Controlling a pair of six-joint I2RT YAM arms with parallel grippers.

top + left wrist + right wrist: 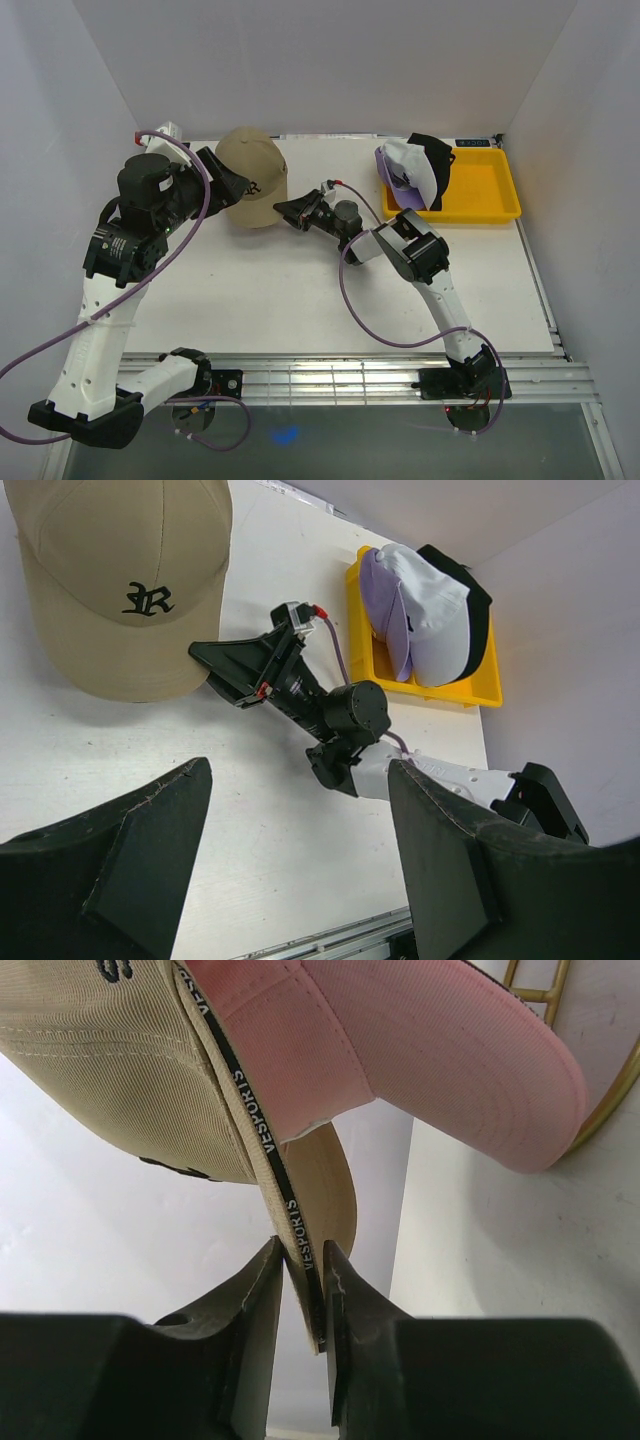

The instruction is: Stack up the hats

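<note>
Top view: the tan cap (252, 175) lies at the back of the surface (300, 300), with the left gripper (232, 186) beside its crown and the right gripper (288, 210) at its brim; purple, white and black caps (410, 165) sit nested in the yellow tray (490, 200). Left wrist view: the left jaws stand wide apart, empty. Right wrist view: the right jaws closely flank the tan cap's rim, with a pink cap (430, 1050) beneath it; whether they pinch it cannot be told.

The left arm (92, 335) and the right arm (445, 305) have white shell links and black round joints. A thin purple cable (341, 285) loops beside each arm. The right gripper (303, 1260) has black wedge-shaped fingers (240, 1350) and a small red plug (320, 611).
</note>
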